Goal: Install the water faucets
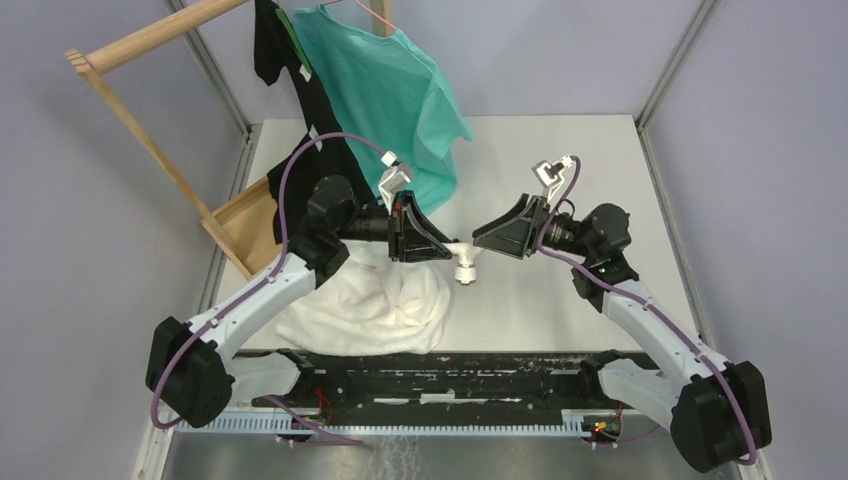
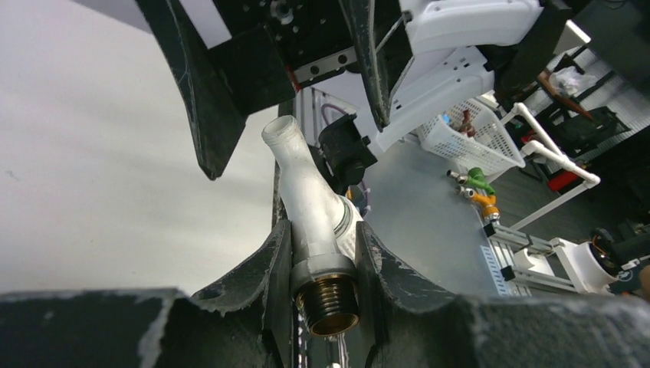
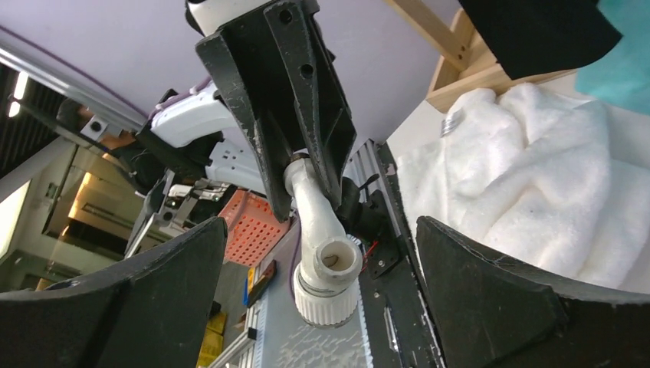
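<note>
Towel, hung shirts crowd left hand; table right side open

Light's soft and even from overhead, with hardly any shadow on the table. Top view is sharp. Wrist views warp at the edges, the towel nearly blows out, the white faucet stays crisp — backgrounds go mushy.
</note>
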You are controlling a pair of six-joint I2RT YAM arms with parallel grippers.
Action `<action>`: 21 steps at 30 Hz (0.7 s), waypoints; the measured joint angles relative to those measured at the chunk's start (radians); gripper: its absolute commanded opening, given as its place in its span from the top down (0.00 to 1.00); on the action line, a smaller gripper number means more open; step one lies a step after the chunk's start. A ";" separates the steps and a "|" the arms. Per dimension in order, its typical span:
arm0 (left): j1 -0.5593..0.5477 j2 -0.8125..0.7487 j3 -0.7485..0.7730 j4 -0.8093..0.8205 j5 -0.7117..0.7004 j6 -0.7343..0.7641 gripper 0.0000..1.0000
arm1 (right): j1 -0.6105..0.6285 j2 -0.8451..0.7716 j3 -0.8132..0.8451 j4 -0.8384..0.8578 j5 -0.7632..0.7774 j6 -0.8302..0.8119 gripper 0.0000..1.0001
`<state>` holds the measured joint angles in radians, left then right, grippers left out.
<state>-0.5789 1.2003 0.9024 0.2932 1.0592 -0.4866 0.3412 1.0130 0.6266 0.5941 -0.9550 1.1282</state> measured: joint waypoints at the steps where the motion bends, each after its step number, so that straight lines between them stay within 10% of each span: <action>1: 0.000 0.000 -0.010 0.032 0.003 -0.016 0.97 | 0.003 0.003 -0.011 0.037 -0.012 0.024 0.01; 21: 0.000 0.040 -0.053 0.318 0.028 -0.171 0.97 | 0.121 0.178 -0.071 0.459 -0.061 0.218 0.44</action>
<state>-0.5789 1.2407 0.8494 0.6109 1.0870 -0.6579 0.4625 1.1908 0.5552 1.0531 -1.0161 1.3464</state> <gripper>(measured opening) 0.354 0.642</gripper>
